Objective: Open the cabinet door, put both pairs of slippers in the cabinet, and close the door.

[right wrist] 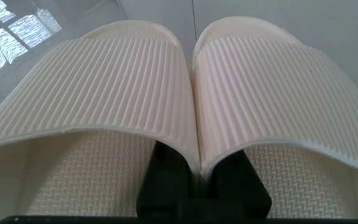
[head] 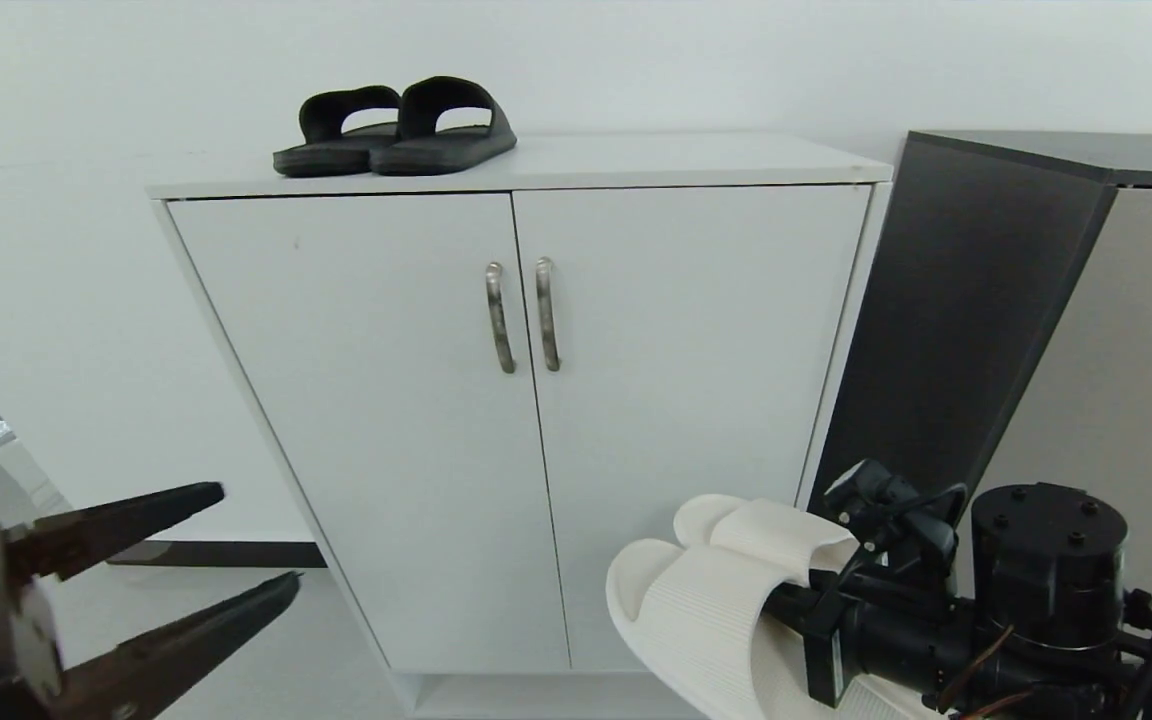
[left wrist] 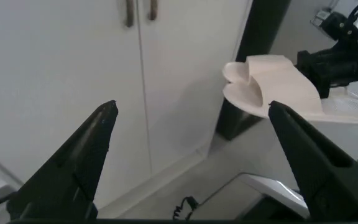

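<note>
- The pair of white ribbed slippers (head: 706, 600) sits at the lower centre-right of the head view, in front of the cabinet's right door (head: 686, 420) and apart from it, toes pointing at the door.
- Our right tool (right wrist: 199, 182) is clamped on that pair. Its dark fingers reach in under the two straps and pinch the inner sides together, so both slippers ride as one.
- The white cabinet (head: 236, 330) has both doors shut. The two metal handles (head: 500, 318) stand upright side by side at the seam, in the middle of the frame.
- Our left tool (head: 258, 535) hangs at the lower left with its fingers spread wide and nothing between them, well apart from the handles.
- We judge the step in hand to be opening a door, and the free left tool is the one to do it.
- To do it well, we should bring the left tool up level with the left handle and close on that bar alone, not its neighbour just beside it. Then we pull along the door's arc rather than straight back.
- The white pair should stay clear of the swinging door.
- The black slippers (head: 396, 130) rest side by side on the cabinet top (head: 686, 155), upper centre-left, untouched.
- A dark cabinet (head: 956, 300) stands just to the right, leaving the right door little room.
</note>
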Robot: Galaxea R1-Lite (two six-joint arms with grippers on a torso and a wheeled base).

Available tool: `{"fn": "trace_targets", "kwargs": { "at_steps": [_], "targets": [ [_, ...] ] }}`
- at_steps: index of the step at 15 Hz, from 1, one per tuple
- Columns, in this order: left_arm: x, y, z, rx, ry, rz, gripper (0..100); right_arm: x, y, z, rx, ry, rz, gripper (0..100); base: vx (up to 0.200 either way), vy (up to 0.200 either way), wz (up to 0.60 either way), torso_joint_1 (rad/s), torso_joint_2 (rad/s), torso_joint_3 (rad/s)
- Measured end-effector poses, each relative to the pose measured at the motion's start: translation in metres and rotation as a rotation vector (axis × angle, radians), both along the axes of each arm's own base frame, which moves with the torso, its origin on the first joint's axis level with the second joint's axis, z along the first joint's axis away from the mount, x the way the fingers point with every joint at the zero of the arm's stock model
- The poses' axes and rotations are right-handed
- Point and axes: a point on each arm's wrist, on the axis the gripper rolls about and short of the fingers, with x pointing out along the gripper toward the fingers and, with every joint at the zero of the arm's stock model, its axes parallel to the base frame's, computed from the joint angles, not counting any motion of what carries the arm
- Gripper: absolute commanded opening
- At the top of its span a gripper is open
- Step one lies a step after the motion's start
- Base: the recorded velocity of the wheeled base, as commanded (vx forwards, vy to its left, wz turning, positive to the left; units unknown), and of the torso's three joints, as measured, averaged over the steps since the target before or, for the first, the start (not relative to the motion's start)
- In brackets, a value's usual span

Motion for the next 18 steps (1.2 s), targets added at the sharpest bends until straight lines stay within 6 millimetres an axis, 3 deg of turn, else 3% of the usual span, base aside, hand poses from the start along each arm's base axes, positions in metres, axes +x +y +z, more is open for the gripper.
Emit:
{"fn": "trace_targets", "kwargs": {
  "at_steps": [4,10,13,18],
  "targets": [
    [0.039,-0.03,0.025,-0.116,0.103,-0.252,100,0.0,0.0,0.0,-0.002,0.002,0.001,0,0.0,0.0,0.0,-0.007,0.02,0.009],
    [0.076,-0.05,0.058,-0.237,0.211,-0.508,100,0.0,0.0,0.0,-0.002,0.0,0.0,0,0.0,0.0,0.0,0.0,0.0,0.008],
    [0.104,-0.059,0.065,-0.238,0.181,-0.478,100,0.0,0.0,-0.001,-0.004,0.001,0.001,0,0.0,0.0,0.0,0.0,0.0,0.0],
    [0.133,-0.079,0.066,-0.224,0.124,-0.327,100,0.001,0.001,-0.005,-0.013,0.014,0.001,0,0.0,0.0,0.0,0.0,0.0,0.0]
  ]
}}
